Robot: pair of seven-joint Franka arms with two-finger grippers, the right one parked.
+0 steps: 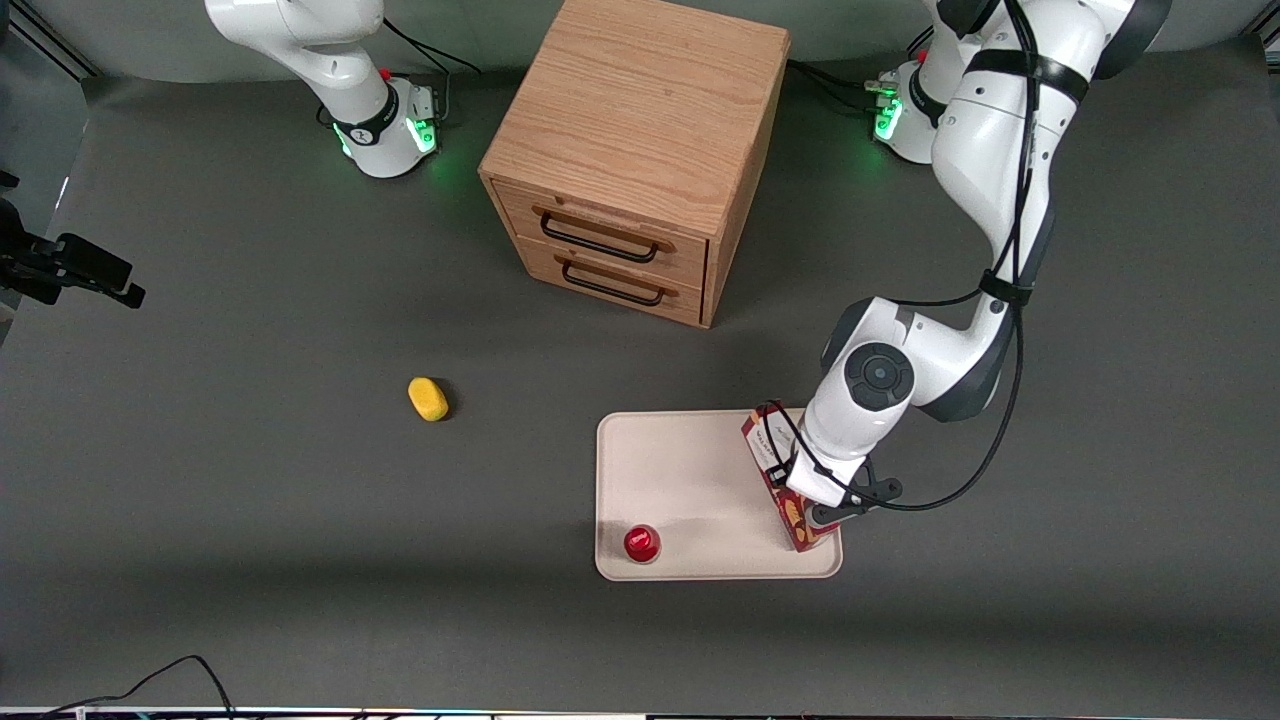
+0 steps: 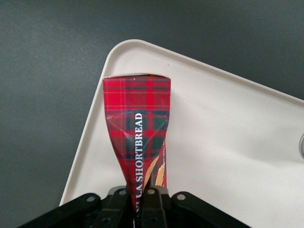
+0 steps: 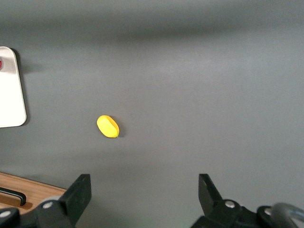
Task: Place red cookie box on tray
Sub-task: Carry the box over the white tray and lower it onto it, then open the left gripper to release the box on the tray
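Pinching the red cookie box (image 2: 137, 128), the tool (image 2: 142, 199) holds it over the tray (image 2: 228, 142) edge; only the wrist view shows the squeezed carton, the front view hiding the grip.

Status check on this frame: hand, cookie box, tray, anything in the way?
Hand shut on red cookie box, over the tray's working-arm edge. Box pinched, crumpled at the grip; set down or not, unclear. Small red round object on tray, apart from box.

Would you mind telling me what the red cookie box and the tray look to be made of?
The red cookie box, pinched in the gripper over the tray, looks like thin printed card: it creases inward under the grip. The tray seems matte cream plastic, with moulded rounded corners.
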